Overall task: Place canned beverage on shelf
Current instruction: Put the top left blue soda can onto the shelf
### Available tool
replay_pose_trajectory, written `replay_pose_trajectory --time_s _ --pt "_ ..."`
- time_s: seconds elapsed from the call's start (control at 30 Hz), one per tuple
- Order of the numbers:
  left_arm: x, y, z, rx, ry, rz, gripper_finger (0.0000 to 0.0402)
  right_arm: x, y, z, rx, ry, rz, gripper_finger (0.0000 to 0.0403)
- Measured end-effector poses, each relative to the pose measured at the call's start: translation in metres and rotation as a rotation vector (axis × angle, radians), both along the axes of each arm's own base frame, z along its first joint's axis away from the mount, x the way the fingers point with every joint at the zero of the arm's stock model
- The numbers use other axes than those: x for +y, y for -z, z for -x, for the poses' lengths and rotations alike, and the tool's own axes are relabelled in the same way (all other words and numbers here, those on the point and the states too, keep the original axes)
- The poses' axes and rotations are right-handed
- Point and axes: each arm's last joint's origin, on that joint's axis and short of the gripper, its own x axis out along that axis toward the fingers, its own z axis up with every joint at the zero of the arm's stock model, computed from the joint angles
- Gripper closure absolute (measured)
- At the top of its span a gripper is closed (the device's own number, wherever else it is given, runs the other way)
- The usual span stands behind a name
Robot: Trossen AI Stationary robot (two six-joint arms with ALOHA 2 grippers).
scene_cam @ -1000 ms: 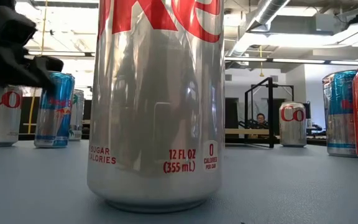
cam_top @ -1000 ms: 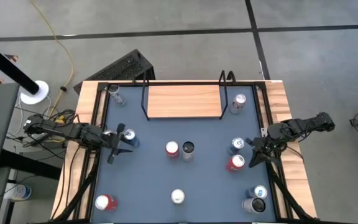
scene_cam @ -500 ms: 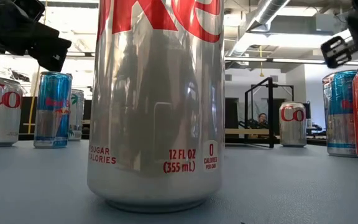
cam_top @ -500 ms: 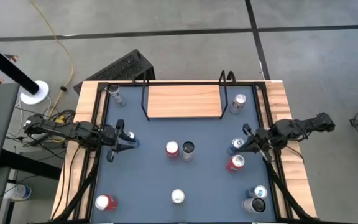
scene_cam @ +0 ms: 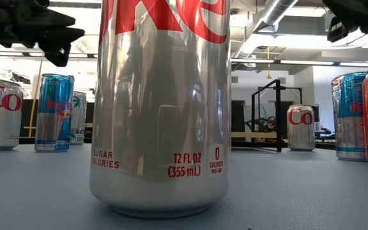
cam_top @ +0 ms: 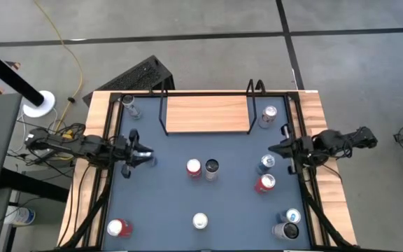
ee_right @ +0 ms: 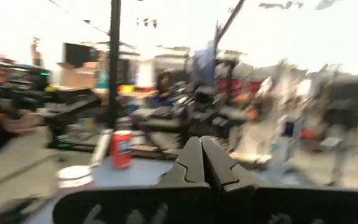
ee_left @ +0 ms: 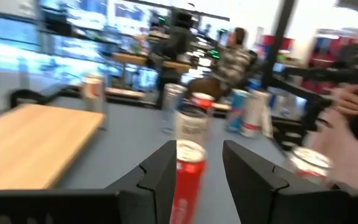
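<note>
The shelf point(cam_top: 206, 113), a light-wood board in a black rail frame, stands at the table's far middle and holds nothing; it also shows in the left wrist view point(ee_left: 36, 143). Several cans stand upright on the grey-blue table. My left gripper point(cam_top: 140, 148) hovers open above a blue can point(cam_top: 147, 159) at the table's left, pointing toward the table's right. Its open fingers point(ee_left: 197, 171) frame a distant red can point(ee_left: 188, 177). My right gripper point(cam_top: 274, 148) is shut and empty, raised over a blue can point(cam_top: 267, 163) at the table's right; its fingers meet in the right wrist view point(ee_right: 202, 163).
A red-topped can point(cam_top: 193, 167) and a dark can point(cam_top: 211, 166) stand mid-table. A red can point(cam_top: 264, 183), a silver can point(cam_top: 268, 115) beside the shelf and another point(cam_top: 129, 106) at far left stand apart. A Diet Coke can point(scene_cam: 158, 108) fills the low view.
My left gripper has risen off the table and swung toward the far edge, levelling out from a downward tilt, still pointing at the table's right. My right gripper has risen and swung from beside the red can toward the far edge. No can has moved.
</note>
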Motion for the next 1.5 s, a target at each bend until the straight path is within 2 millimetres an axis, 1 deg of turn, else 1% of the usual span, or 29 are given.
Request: replay_pose_trajectory --time_s 0.07,0.13,0.23,0.33,0.43,0.5,0.6,0.7,0.8,0.93,1.03,1.13,1.23,1.33,1.4,1.5 --pt "0.001 0.000 -0.004 0.006 -0.043 -0.029 0.0278 0.000 -0.003 -0.001 -0.029 0.028 0.049 0.0403" --pt "0.001 -0.005 -0.008 0.048 -0.070 -0.046 0.0278 -0.001 -0.008 -0.001 -0.078 0.051 0.057 0.0403" --pt "0.004 -0.024 -0.013 0.141 -0.103 -0.041 0.0278 -0.003 -0.014 -0.004 -0.120 0.137 0.061 0.0401" --pt "0.006 -0.049 -0.015 0.243 -0.122 -0.052 0.0278 -0.006 -0.014 -0.013 -0.075 0.203 0.085 0.0389" --pt "0.007 -0.073 -0.016 0.344 -0.139 -0.062 0.0278 -0.008 -0.017 -0.021 -0.031 0.238 0.073 0.0361" --pt "0.010 -0.086 -0.014 0.417 -0.175 -0.033 0.0278 -0.010 -0.018 -0.028 0.002 0.261 0.073 0.0337" --pt "0.014 -0.096 -0.011 0.544 -0.249 0.008 0.0272 -0.013 -0.020 -0.039 0.056 0.289 0.077 0.0299" --pt "0.017 -0.104 -0.010 0.622 -0.275 0.072 0.0251 -0.015 -0.025 -0.049 0.091 0.310 0.070 0.0260" --pt "0.017 -0.107 -0.014 0.658 -0.252 0.103 0.0218 -0.017 -0.031 -0.057 0.117 0.327 0.076 0.0223" --pt "0.018 -0.103 -0.023 0.703 -0.238 0.108 0.0166 -0.019 -0.038 -0.068 0.141 0.339 0.082 0.0185" --pt "0.019 -0.099 -0.031 0.744 -0.243 0.084 0.0128 -0.020 -0.041 -0.074 0.162 0.345 0.085 0.0169" --pt "0.019 -0.094 -0.040 0.792 -0.225 0.032 0.0099 -0.019 -0.042 -0.080 0.201 0.343 0.093 0.0163" --pt "0.017 -0.089 -0.046 0.835 -0.162 -0.002 0.0086 -0.019 -0.041 -0.086 0.242 0.339 0.088 0.0163" --pt "0.015 -0.085 -0.051 0.872 -0.089 0.001 0.0084 -0.019 -0.039 -0.091 0.265 0.337 0.093 0.0163" --pt "0.015 -0.083 -0.053 0.890 -0.078 0.002 0.0084 -0.019 -0.038 -0.092 0.274 0.337 0.095 0.0163" --pt "0.016 -0.078 -0.051 0.951 -0.121 -0.023 0.0084 -0.019 -0.036 -0.093 0.286 0.336 0.097 0.0163"
